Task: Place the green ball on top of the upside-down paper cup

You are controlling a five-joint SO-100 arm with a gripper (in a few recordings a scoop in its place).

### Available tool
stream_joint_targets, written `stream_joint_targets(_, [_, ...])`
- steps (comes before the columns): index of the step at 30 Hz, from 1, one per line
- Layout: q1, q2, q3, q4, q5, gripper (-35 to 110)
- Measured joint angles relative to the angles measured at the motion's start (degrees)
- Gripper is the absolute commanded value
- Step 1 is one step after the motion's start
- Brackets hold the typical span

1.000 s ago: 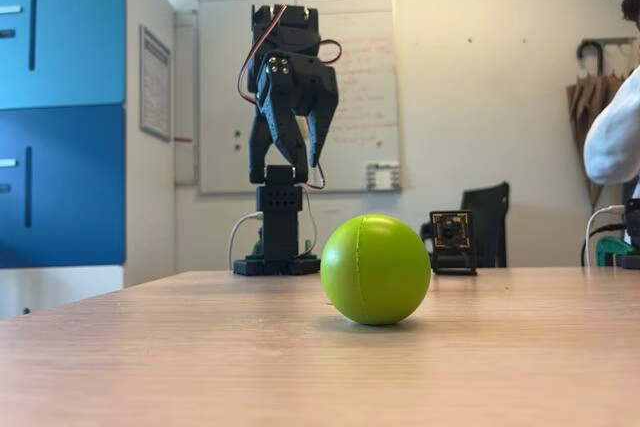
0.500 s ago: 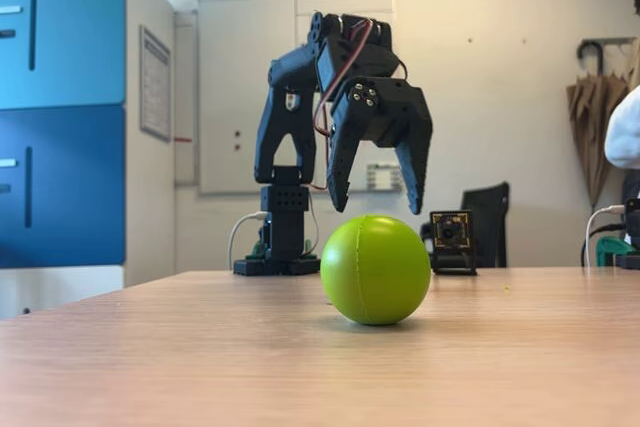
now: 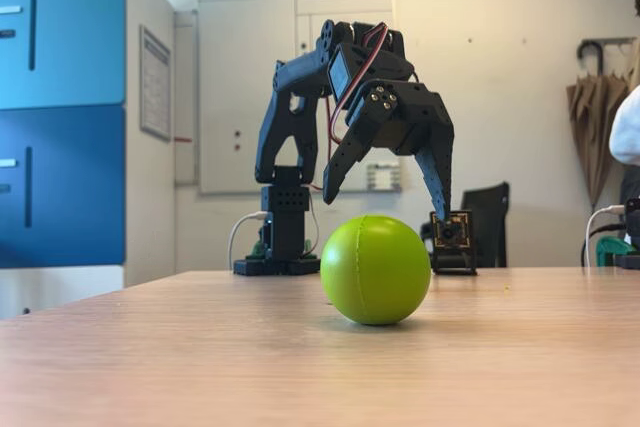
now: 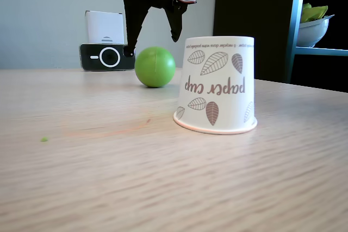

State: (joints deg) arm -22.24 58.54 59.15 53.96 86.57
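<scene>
The lime-green ball [image 3: 376, 269] rests on the wooden table [image 3: 200, 347], close to the camera in a fixed view. My black gripper [image 3: 385, 207] hangs open just above and behind it, one fingertip on either side of the ball's top, with nothing held. From the opposite side the same ball [image 4: 155, 67] lies farther back, with the open gripper [image 4: 152, 45] over it. The upside-down paper cup [image 4: 216, 85], white with leaf prints, stands rim down in the foreground, to the right of the ball and apart from it.
A blue cabinet [image 3: 60, 117] stands at the left and a small camera [image 3: 452, 237] sits on the table behind the ball. A phone [image 4: 107, 56] and a white box [image 4: 104, 27] are behind the ball. A person's sleeve [image 3: 627, 127] is at the right edge.
The arm has unfolded from an upright pose, swung forward and right, and lowered. The open gripper now hangs just over the ball; the ball has not moved.
</scene>
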Motion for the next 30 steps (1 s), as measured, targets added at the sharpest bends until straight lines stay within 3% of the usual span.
stream_joint_targets(18, [1.05, -11.07, -6.86, 0.09, -0.79, 47])
stream_joint_targets(25, [1.41, -12.92, -7.47, -1.23, -2.02, 25])
stream_joint_targets(30, [1.58, -14.06, -9.49, -1.93, -3.78, 23])
